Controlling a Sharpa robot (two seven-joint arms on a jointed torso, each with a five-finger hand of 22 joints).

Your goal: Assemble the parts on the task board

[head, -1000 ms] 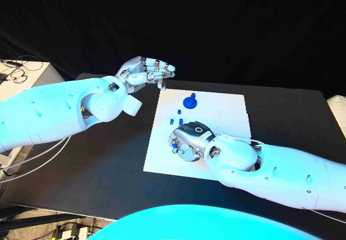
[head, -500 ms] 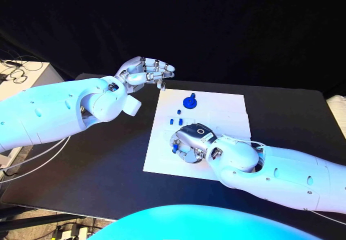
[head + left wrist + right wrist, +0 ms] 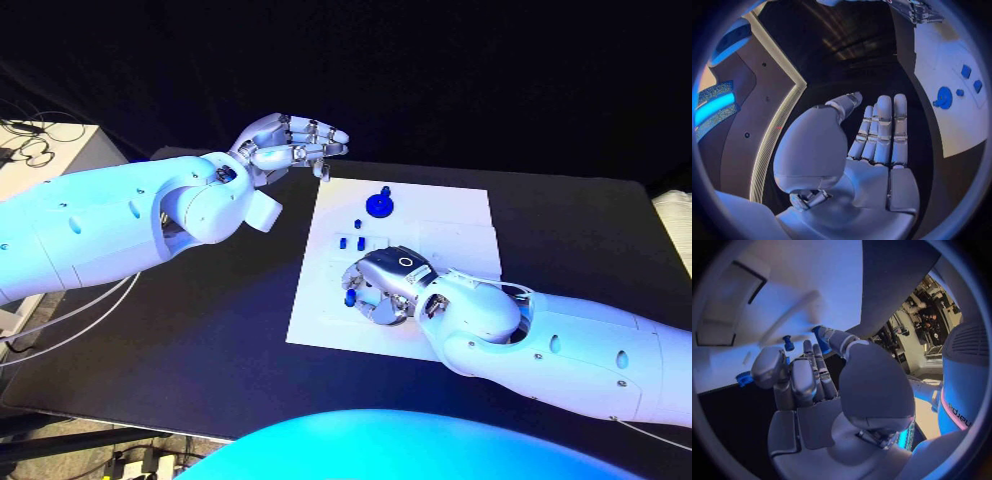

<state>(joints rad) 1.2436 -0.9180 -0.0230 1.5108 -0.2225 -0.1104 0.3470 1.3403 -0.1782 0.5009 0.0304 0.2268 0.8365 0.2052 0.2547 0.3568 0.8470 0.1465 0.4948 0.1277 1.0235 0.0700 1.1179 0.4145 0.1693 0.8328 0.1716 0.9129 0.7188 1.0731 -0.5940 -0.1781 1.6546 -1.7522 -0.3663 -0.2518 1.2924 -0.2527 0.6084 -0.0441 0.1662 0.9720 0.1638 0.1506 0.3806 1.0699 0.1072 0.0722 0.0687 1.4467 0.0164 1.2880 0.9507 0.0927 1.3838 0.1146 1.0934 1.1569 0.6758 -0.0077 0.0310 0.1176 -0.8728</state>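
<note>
Right hand [image 3: 384, 285], mid-frame over task board [image 3: 447, 215], fingers grasping a blue part [image 3: 349, 297] for fitting; left hand [image 3: 293, 141] released, parked upper left.

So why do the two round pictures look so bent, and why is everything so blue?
Head view: bluish light tints the white arms and the task board, and the backdrop stays dark. Left wrist view: the fisheye lens curves the board's straight edge beside the open left robot hand. Right wrist view: the same bending, with the right robot hand looming large over the board.
</note>
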